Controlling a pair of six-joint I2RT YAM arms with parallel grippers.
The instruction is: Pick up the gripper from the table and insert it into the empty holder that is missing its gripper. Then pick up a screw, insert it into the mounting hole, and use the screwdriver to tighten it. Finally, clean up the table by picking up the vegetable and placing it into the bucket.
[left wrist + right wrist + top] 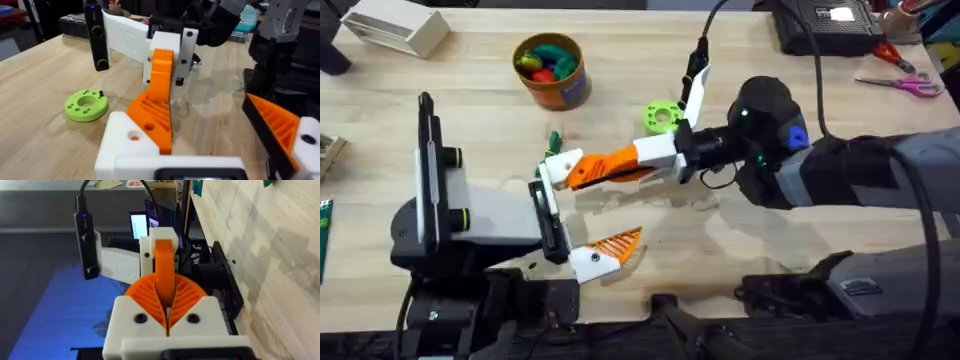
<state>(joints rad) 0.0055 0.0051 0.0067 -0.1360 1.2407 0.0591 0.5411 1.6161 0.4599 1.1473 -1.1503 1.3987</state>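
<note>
My right gripper [638, 158] reaches in from the right, shut on the orange ribbed gripper [592, 171]. The far end of that piece rests against the white holder [556, 170] at the tip of my left arm. In the right wrist view my pads [186, 296] clamp the orange gripper [165, 272] against the holder [160, 236]. My left gripper [582, 212] is open, with its other orange finger [620, 244] well apart. The dark-green vegetable [553, 140] lies just behind the holder. The orange bucket [565, 90] stands at the back. The screwdriver is out of view.
A bright green ring [661, 117] lies behind my right gripper, with a small black screw [101, 93] on the ring [86, 105]. A white box [395, 28] sits at the back left. Scissors [905, 85] and a black device [820, 25] lie at the back right.
</note>
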